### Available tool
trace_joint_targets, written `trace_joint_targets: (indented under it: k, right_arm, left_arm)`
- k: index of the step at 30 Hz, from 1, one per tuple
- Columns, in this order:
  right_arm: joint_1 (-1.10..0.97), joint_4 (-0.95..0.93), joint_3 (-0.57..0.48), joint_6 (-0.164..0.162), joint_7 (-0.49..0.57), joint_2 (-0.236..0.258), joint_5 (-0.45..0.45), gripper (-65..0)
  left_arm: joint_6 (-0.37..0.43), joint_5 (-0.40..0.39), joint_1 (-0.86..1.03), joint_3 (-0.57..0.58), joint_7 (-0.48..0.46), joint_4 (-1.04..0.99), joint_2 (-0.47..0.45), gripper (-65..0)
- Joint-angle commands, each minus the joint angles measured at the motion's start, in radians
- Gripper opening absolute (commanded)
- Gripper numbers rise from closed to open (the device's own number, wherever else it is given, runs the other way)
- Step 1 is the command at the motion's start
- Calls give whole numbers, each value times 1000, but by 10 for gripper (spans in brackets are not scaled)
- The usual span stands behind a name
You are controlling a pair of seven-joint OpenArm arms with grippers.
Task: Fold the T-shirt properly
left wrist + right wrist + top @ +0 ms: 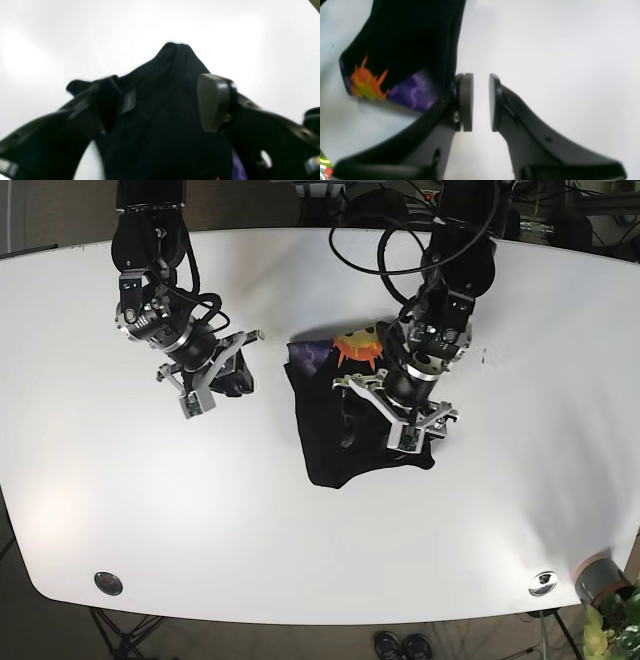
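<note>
The black T-shirt (340, 450) lies bunched in a rough folded block at the middle of the white table (300, 560), its orange and purple print at the far edge. My left gripper (395, 405) hovers over the shirt. In the left wrist view its fingers stand wide apart, and the black T-shirt (170, 75) lies below them. My right gripper (210, 360) hovers over bare table left of the shirt. The right gripper (481, 102) pads show a narrow empty gap, with the printed T-shirt (400, 37) beside the left finger.
The table's front edge carries two round fittings (108, 583) (543, 582). A potted plant (605, 590) stands off the front right corner. Black cables (400, 240) hang over the far edge behind the left arm.
</note>
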Motion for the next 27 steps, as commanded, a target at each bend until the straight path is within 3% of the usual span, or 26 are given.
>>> trace_joint_targets:
  k: [1, 5, 15, 21, 27]
  right_arm:
    - [12, 18, 61, 5, 27, 7, 15, -556]
    - [12, 16, 104, 5, 25, 7, 15, -556]
    - [9, 15, 110, 5, 25, 7, 15, -556]
    - [9, 15, 107, 5, 25, 7, 15, -556]
    - [11, 18, 107, 5, 25, 5, 15, -556]
  left_arm:
    - [99, 30, -27, 61, -30, -13, 18, -129]
    - [244, 63, -64, 116, -30, -84, 60, -94]
    - [395, 181, -119, 218, -33, -273, 145, -83]
    - [389, 179, -139, 253, -142, -488, 141, -82]
    - [198, 176, -147, 242, -180, -613, 50, -88]
